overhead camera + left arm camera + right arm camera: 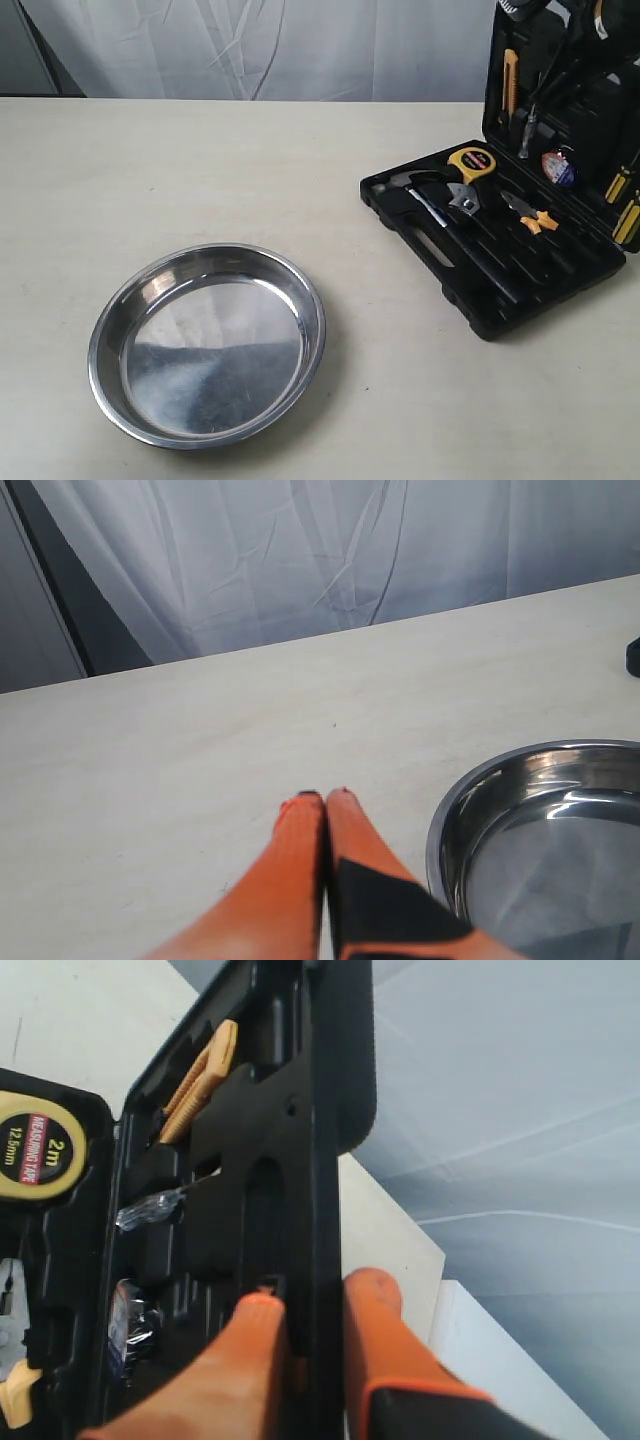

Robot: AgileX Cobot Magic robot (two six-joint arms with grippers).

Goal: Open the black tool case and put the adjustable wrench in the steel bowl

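Observation:
The black tool case [520, 265] lies open at the right of the table, its lid [575, 110] standing upright. Inside the base, the adjustable wrench [463, 197] rests in its recess, silver head toward the tape measure and black handle running toward the case's front. My right gripper [315, 1295] is shut on the lid's edge [325, 1110], one finger inside and one outside. The steel bowl [207, 343] sits empty at front left. My left gripper [323, 798] is shut on nothing, hovering over bare table beside the bowl's rim [445, 825].
A silver-headed hammer [415, 188], a yellow tape measure [472, 162] and orange-handled pliers [533, 213] lie around the wrench. Screwdrivers and an orange knife [510, 80] sit in the lid. A white curtain hangs behind the table.

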